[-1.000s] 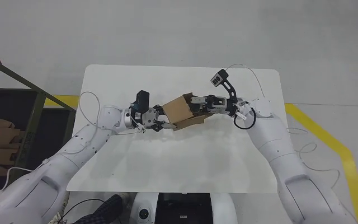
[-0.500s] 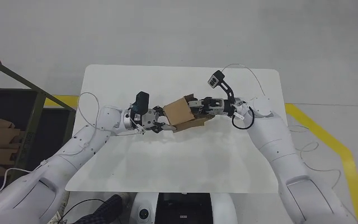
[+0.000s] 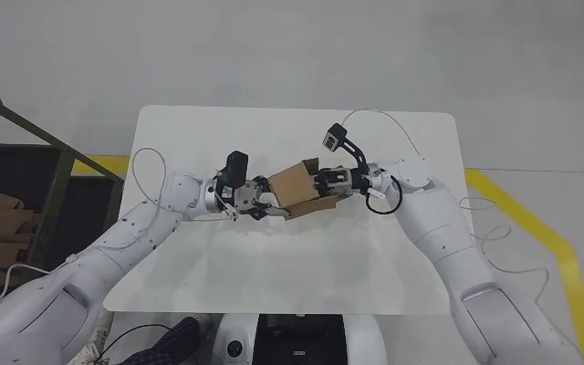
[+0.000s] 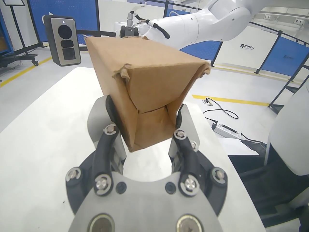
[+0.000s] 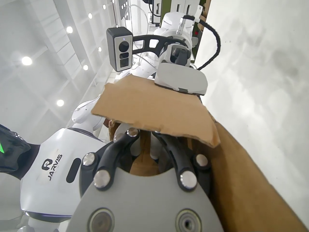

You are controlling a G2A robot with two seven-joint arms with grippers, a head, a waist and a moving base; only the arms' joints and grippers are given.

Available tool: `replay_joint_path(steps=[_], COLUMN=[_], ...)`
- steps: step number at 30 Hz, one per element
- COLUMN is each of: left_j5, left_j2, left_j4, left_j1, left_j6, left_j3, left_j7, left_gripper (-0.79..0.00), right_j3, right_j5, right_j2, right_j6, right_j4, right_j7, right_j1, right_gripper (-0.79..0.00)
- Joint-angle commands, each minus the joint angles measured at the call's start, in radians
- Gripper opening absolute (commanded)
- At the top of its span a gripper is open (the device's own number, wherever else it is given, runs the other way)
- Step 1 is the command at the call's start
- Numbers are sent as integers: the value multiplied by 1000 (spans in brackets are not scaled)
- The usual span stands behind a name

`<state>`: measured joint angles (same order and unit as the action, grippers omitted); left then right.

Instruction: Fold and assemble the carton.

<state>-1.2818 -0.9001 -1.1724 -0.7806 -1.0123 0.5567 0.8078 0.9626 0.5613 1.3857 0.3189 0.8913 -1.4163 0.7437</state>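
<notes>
Rolling the right gripper (image 3: 319,182) over and crowding in, pinched tight on an end flap (image 5: 154,107) of the carton (image 3: 294,181), left gripper (image 4: 146,112) still clamped across the opposite end, carton slung between both, likely folding that flap inward.

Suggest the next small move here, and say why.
Probably have the right pincer fold the loose flap inward: the left pincer clamps the carton at its other end, and that flap juts out unfolded.
</notes>
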Motion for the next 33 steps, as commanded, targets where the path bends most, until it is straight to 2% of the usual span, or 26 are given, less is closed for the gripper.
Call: replay_joint_path(steps=[1, 5, 10, 21, 33], left_j5=[16, 30, 43, 120, 306], left_j2=[3, 7, 13, 34, 60], left_j4=[2, 4, -5, -49, -49], left_j1=[6, 19, 32, 38, 30], left_j6=[0, 0, 0, 0, 0], left_j3=[-9, -25, -42, -38, 10], left_j7=[0, 0, 0, 0, -35], left_gripper=[-280, -108, 0, 0, 0], right_j3=[-3, -12, -26, -17, -3], right_j5=[15, 37, 85, 229, 220], right_j2=[2, 7, 19, 36, 29], right_j6=[1, 8, 24, 16, 13], right_j4=[-9, -27, -52, -62, -44], right_j7=[-12, -31, -46, -69, -72], right_j1=[-1, -3, -4, 8, 30], right_gripper=[-785, -785, -785, -785, -785])
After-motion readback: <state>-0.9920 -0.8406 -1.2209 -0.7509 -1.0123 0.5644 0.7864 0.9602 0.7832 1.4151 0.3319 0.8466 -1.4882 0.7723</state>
